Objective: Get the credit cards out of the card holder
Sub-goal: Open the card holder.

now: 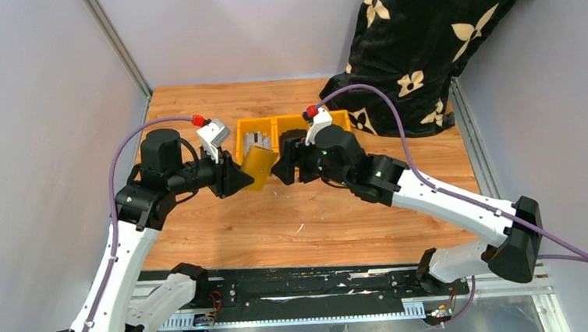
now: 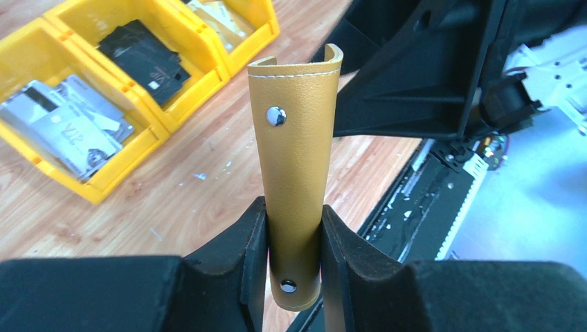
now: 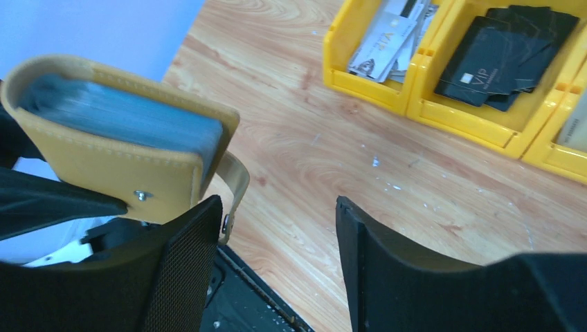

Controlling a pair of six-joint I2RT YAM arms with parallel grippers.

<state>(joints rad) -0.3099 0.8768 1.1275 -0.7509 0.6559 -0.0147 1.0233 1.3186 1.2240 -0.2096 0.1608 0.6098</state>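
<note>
While the left gripper (image 2: pixel 293 252) is pinching the mustard-tan leather-look card holder (image 2: pixel 297 159) in mid-air above the wooden table (image 1: pixel 317 211), its long axis is pointing toward the nearer right gripper (image 3: pixel 277 207). That one is standing wide and empty, and the pale blue-grey credit cards (image 3: pixel 124 117) are showing their edges just outside one finger, not between the pair.

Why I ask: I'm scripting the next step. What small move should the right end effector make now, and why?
Probably shift the open right end effector sideways until the exposed edges of the credit cards sit between its fingers. The left end effector holds the card holder up, mouth open, but the cards lie beside the gap, not in it.
</note>
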